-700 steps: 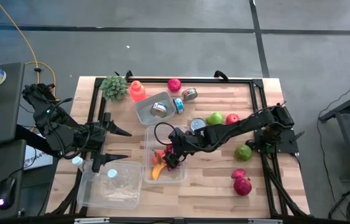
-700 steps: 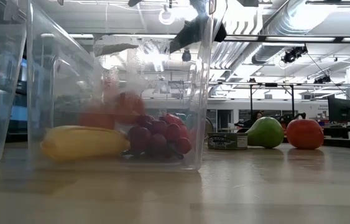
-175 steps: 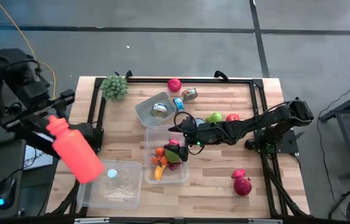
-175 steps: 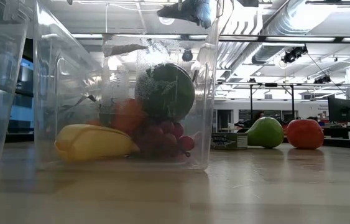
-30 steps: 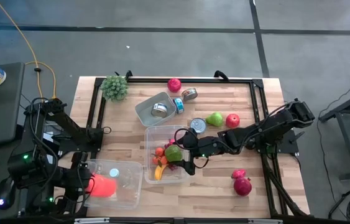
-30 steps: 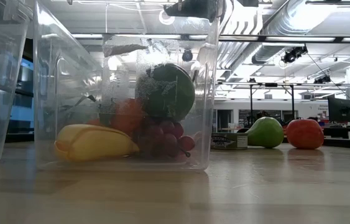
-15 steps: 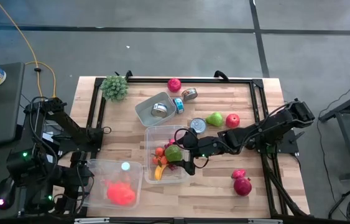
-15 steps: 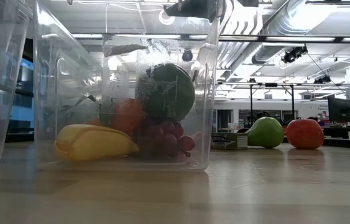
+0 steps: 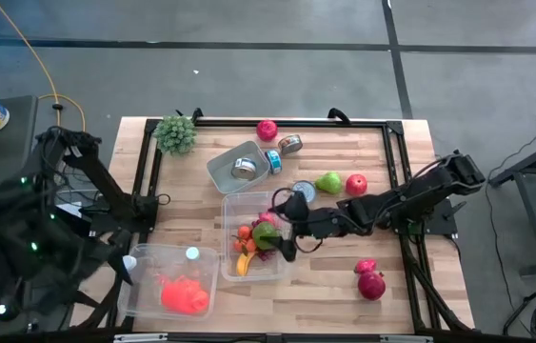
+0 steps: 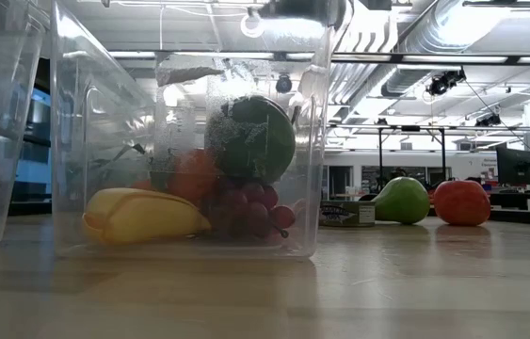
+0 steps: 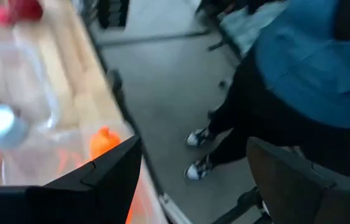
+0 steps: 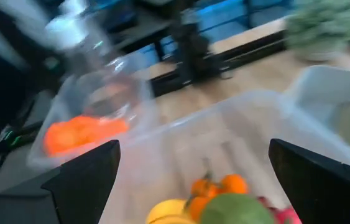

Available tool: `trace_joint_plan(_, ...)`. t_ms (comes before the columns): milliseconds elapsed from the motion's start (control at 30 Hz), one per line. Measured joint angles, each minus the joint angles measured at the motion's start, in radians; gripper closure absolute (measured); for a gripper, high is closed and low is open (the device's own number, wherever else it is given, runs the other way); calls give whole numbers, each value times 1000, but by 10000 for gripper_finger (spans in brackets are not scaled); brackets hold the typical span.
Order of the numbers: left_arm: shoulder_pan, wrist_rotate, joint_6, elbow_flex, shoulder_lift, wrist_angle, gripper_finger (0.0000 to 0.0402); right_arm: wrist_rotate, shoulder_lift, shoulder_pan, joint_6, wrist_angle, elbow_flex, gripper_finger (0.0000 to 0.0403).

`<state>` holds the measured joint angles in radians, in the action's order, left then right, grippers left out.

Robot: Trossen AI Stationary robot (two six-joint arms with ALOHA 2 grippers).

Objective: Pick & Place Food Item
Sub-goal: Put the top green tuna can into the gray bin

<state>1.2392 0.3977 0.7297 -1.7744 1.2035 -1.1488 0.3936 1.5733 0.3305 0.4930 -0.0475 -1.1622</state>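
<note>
no writing is legible; right tool [image 9: 285, 227] spread apart over fruit bin [image 9: 282, 269].

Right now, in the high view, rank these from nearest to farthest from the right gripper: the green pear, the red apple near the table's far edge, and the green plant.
Measured from the right gripper, which hangs over the clear bin of fruit:
1. The green pear, just beyond it toward the table's middle.
2. The red apple, at the far edge.
3. The green plant, at the far left corner.
</note>
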Motion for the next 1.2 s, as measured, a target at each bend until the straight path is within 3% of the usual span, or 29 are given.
trace_joint_plan(167,0,1,-98,0,-37,21,120,134,-65,19,53,126,0,3)
trace_joint_plan(367,0,0,-140,0,-54,-7,120,326,-172,36,286,371,-2,3)
trace_joint_plan(500,0,0,-155,0,-70,-30,120,397,-217,28,484,539,-2,3)
trace_joint_plan(667,0,30,-209,0,-78,-80,120,372,-213,-2,610,549,-1,3)
trace_joint_plan(800,0,31,-317,0,-77,-105,120,313,-183,-26,596,494,-2,3)
trace_joint_plan(900,0,45,-297,1,-86,-157,120,277,-166,-32,542,478,1,3)
trace_joint_plan(1067,0,214,-172,1,-127,-254,120,290,-161,-70,539,507,0,3)
trace_joint_plan(1200,0,372,-108,1,-181,-271,120,276,-161,-109,434,575,0,3)
